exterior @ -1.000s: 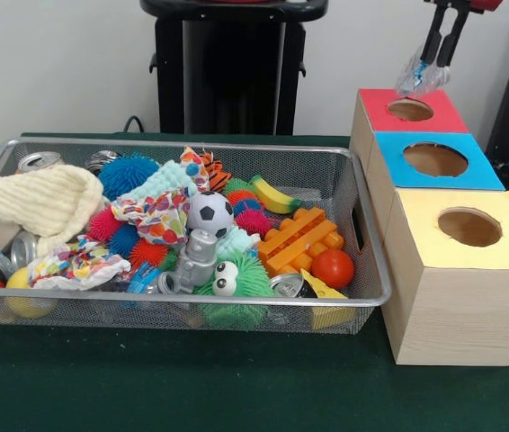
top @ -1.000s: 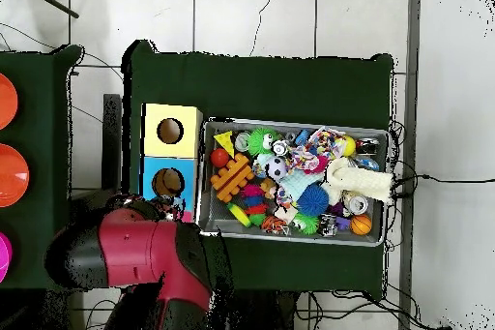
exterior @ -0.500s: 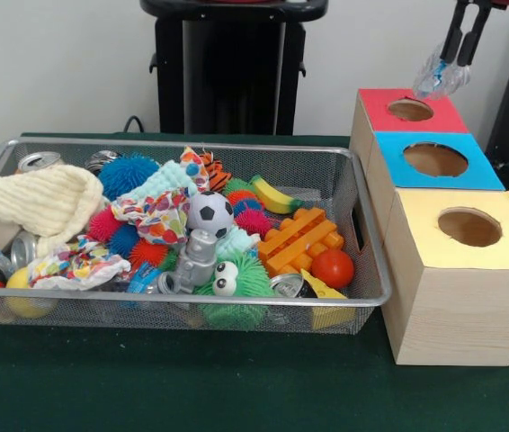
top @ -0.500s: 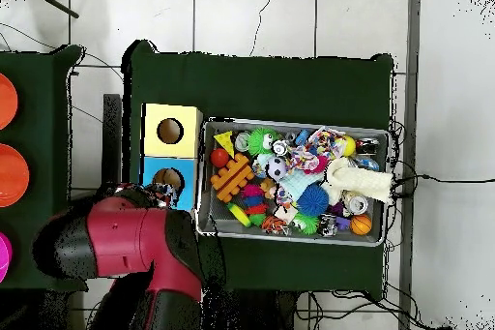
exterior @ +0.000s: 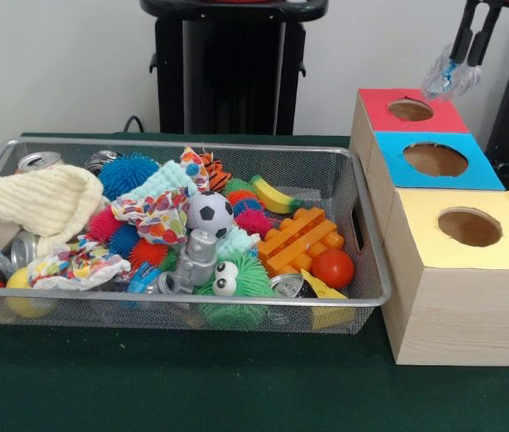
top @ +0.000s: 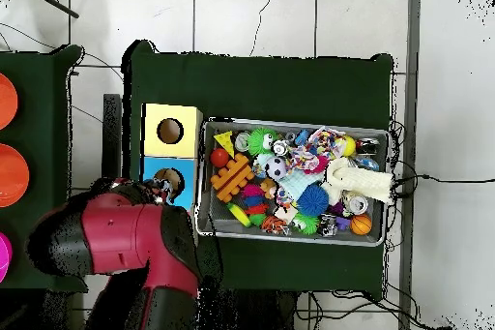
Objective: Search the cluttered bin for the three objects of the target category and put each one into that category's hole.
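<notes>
red-topped hole below pincer | blue-topped hole next | yellow-topped hole farthest | clear bluish item in black fingers | orange block | black-white ball

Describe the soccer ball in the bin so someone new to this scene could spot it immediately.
Look in the wire mesh bin left of the coloured boxes. Near its middle, just above the grey robot figure, sits the soccer ball. It is the only black-and-white ball; the balls beside it are spiky and brightly coloured.

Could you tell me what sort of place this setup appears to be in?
Probably a robotics lab: a red robot arm works over a green-covered table on a tiled floor, with a mesh bin of toys beside a three-hole sorting box.
</notes>
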